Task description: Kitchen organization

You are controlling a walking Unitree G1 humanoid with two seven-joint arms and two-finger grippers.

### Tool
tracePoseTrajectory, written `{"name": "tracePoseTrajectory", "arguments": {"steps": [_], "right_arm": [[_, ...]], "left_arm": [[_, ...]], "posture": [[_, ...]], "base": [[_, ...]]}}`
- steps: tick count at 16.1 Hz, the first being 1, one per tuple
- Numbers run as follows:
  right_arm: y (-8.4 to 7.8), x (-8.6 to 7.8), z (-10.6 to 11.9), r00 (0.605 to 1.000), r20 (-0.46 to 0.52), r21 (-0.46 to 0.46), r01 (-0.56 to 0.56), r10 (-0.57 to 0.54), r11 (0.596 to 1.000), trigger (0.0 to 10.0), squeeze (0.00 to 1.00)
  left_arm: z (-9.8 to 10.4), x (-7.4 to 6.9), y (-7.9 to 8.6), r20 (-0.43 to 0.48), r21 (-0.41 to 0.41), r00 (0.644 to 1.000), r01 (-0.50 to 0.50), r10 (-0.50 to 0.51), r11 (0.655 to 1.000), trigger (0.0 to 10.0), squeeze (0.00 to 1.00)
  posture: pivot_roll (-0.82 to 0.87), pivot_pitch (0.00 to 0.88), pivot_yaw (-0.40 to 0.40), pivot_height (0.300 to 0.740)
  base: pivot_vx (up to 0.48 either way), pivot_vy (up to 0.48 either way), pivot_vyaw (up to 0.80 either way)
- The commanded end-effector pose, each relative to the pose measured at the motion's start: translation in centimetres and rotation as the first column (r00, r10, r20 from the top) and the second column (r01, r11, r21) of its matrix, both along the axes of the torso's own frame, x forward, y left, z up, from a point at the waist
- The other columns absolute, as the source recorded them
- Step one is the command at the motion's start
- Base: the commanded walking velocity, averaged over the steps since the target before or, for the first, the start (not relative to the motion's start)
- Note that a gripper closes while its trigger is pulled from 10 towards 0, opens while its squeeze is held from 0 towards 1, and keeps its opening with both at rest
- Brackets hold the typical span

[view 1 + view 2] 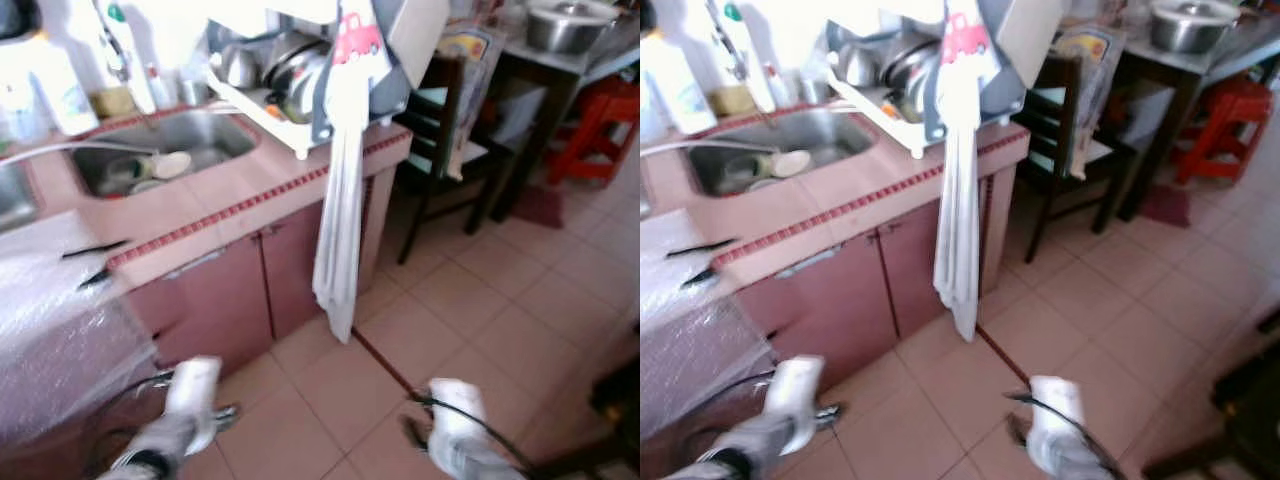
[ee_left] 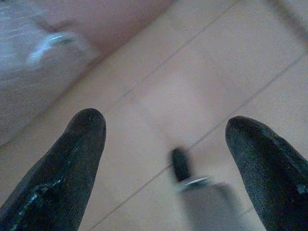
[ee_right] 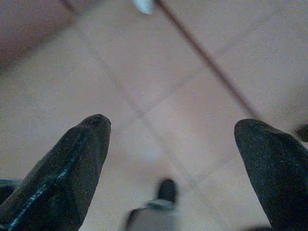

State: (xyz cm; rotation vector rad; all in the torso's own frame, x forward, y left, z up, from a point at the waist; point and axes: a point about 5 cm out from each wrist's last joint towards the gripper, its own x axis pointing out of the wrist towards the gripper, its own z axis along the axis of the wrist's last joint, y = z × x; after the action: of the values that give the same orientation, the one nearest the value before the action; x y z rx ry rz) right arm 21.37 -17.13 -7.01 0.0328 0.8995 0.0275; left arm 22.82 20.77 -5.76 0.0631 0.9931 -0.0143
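Left eye view looks down on a pink tiled tabletop (image 1: pixel 200 205) with a steel sink (image 1: pixel 160 150) set into it, and the sink serves as the landmark. Inside the sink lie a few dishes, among them a pale round plate (image 1: pixel 172 164). Just to the right of the sink, on the tabletop's end, stands a white dish rack (image 1: pixel 285 85) loaded with metal pots and bowls. A long white towel (image 1: pixel 340 200) hangs from the rack down past the cabinet doors (image 1: pixel 240 290) below the sink, ending just above the tiled floor (image 1: pixel 480 300). Behind the sink stand bottles (image 1: pixel 60 90) and a faucet. Left of the sink, clear bubble wrap (image 1: pixel 60 330) drapes over the tabletop edge. Well to the right of the sink stand a dark chair (image 1: pixel 440 130), a table carrying a metal pot (image 1: pixel 565 25), and a red stool (image 1: pixel 595 120).

Both arms hang low in front of the cabinet, over the floor. The left pincer (image 2: pixel 166 130) is spread wide with nothing between its fingers, and the right pincer (image 3: pixel 171 130) is likewise wide and empty.
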Motion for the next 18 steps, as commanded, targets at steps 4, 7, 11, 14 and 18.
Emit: {"name": "tracePoseTrajectory", "arguments": {"steps": [4, 7, 11, 14, 18], "right_arm": [[-1.51, -0.67, -0.23, 1.000, -0.021, -0.031, 0.022, -0.022, 0.999, 10.0, 0.00], [-1.45, -0.72, -0.26, 1.000, -0.023, -0.035, 0.012, -0.013, 0.999, 10.0, 0.00], [-1.46, -0.83, -0.33, 1.000, -0.026, -0.041, 0.004, -0.005, 0.999, 10.0, 0.00], [-1.46, -0.89, -0.36, 1.000, -0.029, -0.044, -0.001, 0.000, 0.999, 10.0, 0.00], [-1.55, -0.97, -0.39, 0.999, -0.031, -0.050, -0.009, 0.008, 0.999, 10.0, 0.00]], "left_arm": [[0.34, 0.84, -1.19, 0.028, -0.022, 0.999, 0.019, -0.018, 1.000, 10.0, 0.00], [0.40, 0.93, -1.24, 0.030, -0.020, 0.999, 0.030, -0.030, 0.999, 10.0, 0.00], [0.39, 0.94, -1.30, 0.028, -0.021, 0.999, 0.030, -0.029, 0.999, 10.0, 0.00], [0.38, 0.92, -1.30, 0.026, -0.021, 0.999, 0.030, -0.029, 0.999, 10.0, 0.00], [0.36, 0.88, -1.24, 0.021, -0.016, 0.999, 0.035, -0.035, 0.999, 10.0, 0.00]], "posture": [[-0.14, 0.000, 0.039, 0.740], [-0.14, 0.000, 0.038, 0.740], [-0.14, 0.000, 0.039, 0.740], [-0.14, 0.000, 0.039, 0.740], [-0.14, 0.000, 0.044, 0.740]], "base": [[0.157, 0.000, 0.00], [0.000, 0.000, 0.00], [0.000, -0.072, 0.00], [0.000, -0.412, 0.00], [0.000, -0.120, 0.00]]}}
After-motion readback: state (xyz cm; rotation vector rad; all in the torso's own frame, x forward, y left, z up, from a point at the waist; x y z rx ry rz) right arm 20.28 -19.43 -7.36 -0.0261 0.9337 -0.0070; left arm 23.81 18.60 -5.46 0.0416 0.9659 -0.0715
